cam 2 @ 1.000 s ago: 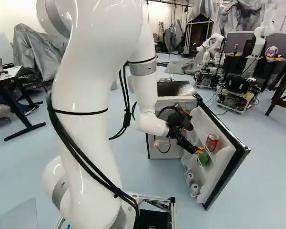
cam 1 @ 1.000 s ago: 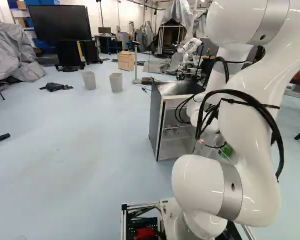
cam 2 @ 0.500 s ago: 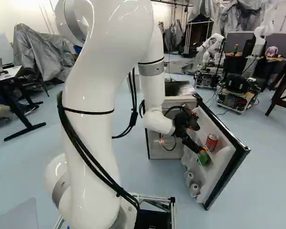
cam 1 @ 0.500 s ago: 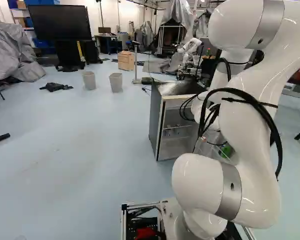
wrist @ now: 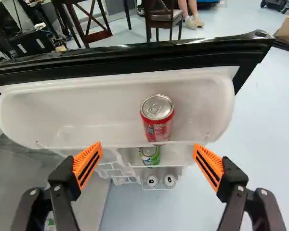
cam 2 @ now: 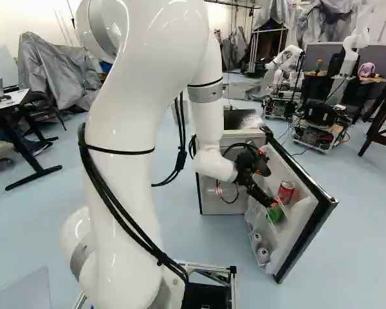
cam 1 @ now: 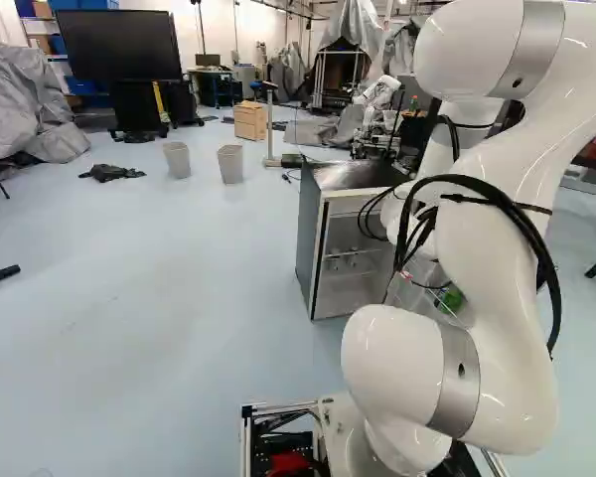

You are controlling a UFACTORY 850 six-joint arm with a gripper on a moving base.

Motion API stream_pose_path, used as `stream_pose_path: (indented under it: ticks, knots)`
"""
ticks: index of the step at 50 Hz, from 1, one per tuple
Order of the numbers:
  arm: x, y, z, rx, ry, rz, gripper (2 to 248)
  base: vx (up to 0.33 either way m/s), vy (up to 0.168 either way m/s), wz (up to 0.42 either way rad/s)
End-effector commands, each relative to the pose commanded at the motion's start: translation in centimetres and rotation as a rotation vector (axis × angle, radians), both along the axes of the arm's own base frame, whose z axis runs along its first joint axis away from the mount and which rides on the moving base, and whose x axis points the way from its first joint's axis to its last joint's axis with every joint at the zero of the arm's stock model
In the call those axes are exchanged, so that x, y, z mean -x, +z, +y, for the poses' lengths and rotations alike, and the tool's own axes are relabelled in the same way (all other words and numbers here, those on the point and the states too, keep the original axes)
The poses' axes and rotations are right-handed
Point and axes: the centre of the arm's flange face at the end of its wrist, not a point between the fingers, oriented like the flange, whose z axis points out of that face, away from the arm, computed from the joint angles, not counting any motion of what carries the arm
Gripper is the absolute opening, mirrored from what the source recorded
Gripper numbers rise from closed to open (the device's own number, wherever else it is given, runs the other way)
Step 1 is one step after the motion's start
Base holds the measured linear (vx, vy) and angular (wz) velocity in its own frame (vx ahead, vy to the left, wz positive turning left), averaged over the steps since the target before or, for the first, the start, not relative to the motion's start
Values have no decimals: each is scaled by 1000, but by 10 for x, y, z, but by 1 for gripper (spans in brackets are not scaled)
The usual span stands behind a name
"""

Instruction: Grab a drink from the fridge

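In the right base view my gripper (cam 2: 267,201) reaches to the inner side of the fridge's swung-out door (cam 2: 302,222), near its shelves. The wrist view shows the gripper (wrist: 147,161) with its fingers spread wide and nothing gripped. A red can (wrist: 156,118) stands upright on the door's top shelf, ahead of the fingers and roughly midway across the gap. On the shelf below is a green can (wrist: 149,155), partly hidden by the shelf edge. Two more cans (wrist: 161,181) stand on the lowest shelf. The fridge body (cam 1: 353,248) is beside the arm.
Another robot (cam 2: 286,64) stands beyond the fridge. A desk (cam 2: 19,103) is at the left of the right base view. Two grey bins (cam 1: 230,164) and a wooden box (cam 1: 249,120) stand farther off in the left base view. Chairs (wrist: 164,17) are past the door.
In the right base view the arm has shifted right, bringing the gripper slightly further along the door shelves, mostly in the earlier half second. The cans, door and base have stayed put.
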Motion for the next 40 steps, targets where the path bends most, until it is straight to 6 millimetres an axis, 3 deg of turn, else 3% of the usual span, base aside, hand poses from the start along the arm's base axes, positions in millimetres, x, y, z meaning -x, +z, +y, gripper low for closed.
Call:
stream_pose_path:
  ticks: [40]
  knots:
    - [-2,-1,-29,11,-30,-11,247,0,0,0]
